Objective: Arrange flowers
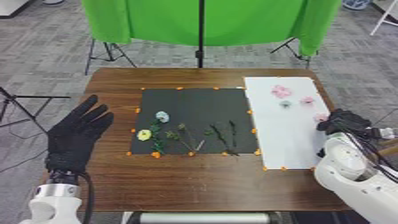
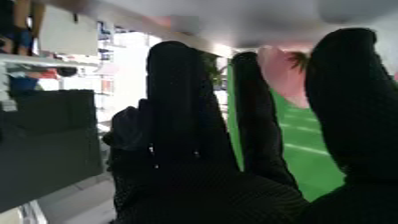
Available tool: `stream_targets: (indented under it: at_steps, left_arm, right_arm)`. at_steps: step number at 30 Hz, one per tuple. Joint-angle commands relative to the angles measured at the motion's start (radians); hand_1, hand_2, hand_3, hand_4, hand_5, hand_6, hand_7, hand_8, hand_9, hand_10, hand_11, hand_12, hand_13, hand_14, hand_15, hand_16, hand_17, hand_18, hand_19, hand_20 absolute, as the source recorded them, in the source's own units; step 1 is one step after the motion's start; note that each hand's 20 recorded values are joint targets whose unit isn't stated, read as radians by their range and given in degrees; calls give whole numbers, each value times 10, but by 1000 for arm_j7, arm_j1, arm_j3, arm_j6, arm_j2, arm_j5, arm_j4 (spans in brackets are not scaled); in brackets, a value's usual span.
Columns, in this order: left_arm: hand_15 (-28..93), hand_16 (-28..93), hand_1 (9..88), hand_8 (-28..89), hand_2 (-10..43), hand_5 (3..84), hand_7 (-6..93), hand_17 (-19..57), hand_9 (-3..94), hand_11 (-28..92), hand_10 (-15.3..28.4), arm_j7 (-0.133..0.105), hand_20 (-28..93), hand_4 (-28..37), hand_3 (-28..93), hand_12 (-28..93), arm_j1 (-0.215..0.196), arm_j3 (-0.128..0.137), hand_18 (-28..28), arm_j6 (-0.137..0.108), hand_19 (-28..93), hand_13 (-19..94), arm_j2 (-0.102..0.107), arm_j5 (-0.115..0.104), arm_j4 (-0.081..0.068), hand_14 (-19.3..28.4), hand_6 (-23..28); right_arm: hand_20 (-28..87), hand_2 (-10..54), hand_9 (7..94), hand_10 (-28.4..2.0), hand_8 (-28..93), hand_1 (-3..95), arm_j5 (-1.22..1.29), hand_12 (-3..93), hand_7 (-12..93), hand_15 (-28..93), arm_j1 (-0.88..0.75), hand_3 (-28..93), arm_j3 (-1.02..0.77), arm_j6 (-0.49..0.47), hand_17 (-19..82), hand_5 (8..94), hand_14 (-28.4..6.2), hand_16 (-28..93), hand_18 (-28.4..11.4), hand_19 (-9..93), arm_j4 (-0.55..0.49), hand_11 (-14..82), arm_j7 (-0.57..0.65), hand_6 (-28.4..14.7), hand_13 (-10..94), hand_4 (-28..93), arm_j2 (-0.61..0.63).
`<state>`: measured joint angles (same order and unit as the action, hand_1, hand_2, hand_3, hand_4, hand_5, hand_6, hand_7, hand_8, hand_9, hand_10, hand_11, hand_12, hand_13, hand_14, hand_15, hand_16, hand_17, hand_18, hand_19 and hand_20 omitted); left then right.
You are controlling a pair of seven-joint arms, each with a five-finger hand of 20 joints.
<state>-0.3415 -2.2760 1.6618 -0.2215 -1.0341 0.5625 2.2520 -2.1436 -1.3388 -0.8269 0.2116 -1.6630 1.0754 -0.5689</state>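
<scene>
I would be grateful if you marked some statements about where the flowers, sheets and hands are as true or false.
1. The pink flowers lie on the white sheet. True.
2. The right hand is over the left side of the table. False: it is at the right edge of the white sheet.
3. The yellow flower lies on the black sheet. True.
4. The white sheet lies to the left of the black sheet. False: it lies to its right.
5. The left hand has straight fingers. True.
6. The cloth beyond the table is red. False: it is green.
</scene>
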Motion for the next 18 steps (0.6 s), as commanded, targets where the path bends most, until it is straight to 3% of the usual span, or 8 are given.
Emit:
stream_targets:
  at_steps: [1, 7, 10, 13, 18]
  left_arm:
    - [537, -91, 256, -95, 58, 413, 140, -76, 374, 266, 212, -1, 107, -212, 806, 111, -12, -12, 265, -6, 591, 272, -2, -8, -1, 283, 115]
    - [537, -91, 257, -95, 58, 413, 139, -76, 374, 267, 212, 9, 107, -213, 804, 111, -16, -5, 265, -6, 592, 272, -8, -5, 1, 283, 115]
    - [536, -92, 257, -95, 58, 413, 139, -76, 374, 266, 212, 13, 107, -212, 804, 111, -19, -4, 265, -6, 592, 272, -11, -4, 1, 283, 115]
    - [537, -92, 256, -95, 58, 412, 140, -76, 374, 266, 212, 17, 107, -211, 805, 111, -15, -6, 265, -3, 592, 272, -15, -3, -2, 283, 115]
    - [537, -92, 257, -95, 58, 413, 139, -76, 374, 267, 212, 19, 107, -212, 805, 111, -13, -5, 265, -3, 592, 271, -17, -2, -1, 283, 115]
  right_arm:
    - [593, -95, 660, -130, -143, 421, -61, 134, 150, 770, 82, 712, 92, 57, 218, 653, -121, 88, -216, 932, 55, 197, 21, 65, 558, -283, -26]
    - [594, -95, 692, -128, -135, 428, -104, 141, 142, 772, 79, 711, 109, 100, 226, 681, -119, 101, -216, 932, 46, 209, 12, 64, 575, -283, -14]
    - [595, -95, 717, -120, -82, 471, -134, 143, 137, 772, 106, 649, 152, 123, 231, 717, -113, 111, -216, 932, 57, 213, 3, 64, 592, -283, -13]
    - [599, -95, 846, -83, -21, 588, -139, 254, 126, 784, 115, 530, 169, 124, 254, 858, -86, 141, -207, 932, 53, 157, -16, 69, 645, -283, -14]
    - [604, -95, 898, -70, -5, 610, -156, 304, 126, 800, 125, 517, 184, 137, 261, 887, -77, 157, -198, 932, 47, 160, -23, 66, 668, -283, -14]
